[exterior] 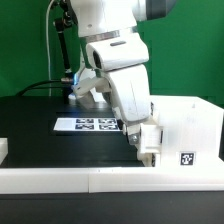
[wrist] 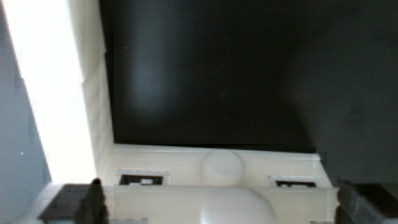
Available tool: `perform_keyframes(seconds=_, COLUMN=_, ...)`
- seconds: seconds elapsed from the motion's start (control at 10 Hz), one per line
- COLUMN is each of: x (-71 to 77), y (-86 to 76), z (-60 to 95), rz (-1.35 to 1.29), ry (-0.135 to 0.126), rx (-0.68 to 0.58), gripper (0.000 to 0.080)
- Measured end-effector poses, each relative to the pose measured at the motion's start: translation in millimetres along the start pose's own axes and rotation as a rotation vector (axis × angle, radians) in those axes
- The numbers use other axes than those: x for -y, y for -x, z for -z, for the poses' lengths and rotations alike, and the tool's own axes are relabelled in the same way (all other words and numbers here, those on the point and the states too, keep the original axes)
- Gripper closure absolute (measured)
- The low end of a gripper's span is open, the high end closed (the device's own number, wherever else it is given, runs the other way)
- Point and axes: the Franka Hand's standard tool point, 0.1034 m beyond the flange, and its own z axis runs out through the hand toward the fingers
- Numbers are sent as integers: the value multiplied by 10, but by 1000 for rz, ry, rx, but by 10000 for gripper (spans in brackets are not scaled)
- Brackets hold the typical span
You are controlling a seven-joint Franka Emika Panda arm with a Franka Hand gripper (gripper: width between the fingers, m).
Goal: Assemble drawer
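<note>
Checking both views, I saw the hand (exterior: 147, 146) low beside the tall box (exterior: 185, 130) on the desk (exterior: 35, 115); finger spacing I could not tell.

White plastic open-fronted drawer box (exterior: 186, 132) upright at the exterior view's right, black-and-white square tag (exterior: 185, 158) on near face.

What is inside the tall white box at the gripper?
The wrist view shows the dark table top beside the tall white box, with a white rail at left, not the box's inside; no tray visible. The fingers cover the nearest edge.
</note>
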Motion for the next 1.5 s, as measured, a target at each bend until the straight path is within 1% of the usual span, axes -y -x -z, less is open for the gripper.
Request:
perform_keyframes(seconds=0.3, x=10, y=8, z=-14, rz=-26, ry=-5, rx=10, gripper=150)
perform_keyframes(seconds=0.9, x=18, y=22, z=-24, rz=-28, ry=-7, rx=10, gripper=150)
perform_keyframes(seconds=1.0, x=9, y=29, z=12, rz=-28, ry=-4, rx=12, gripper=150)
perform_keyframes(seconds=1.2, x=-18, y=-12, z=96, rz=-20, ry=9, rx=18, gripper=150)
perform_keyframes(seconds=1.5, x=-18, y=-12, z=94, rz=-26, ry=9, rx=18, gripper=150)
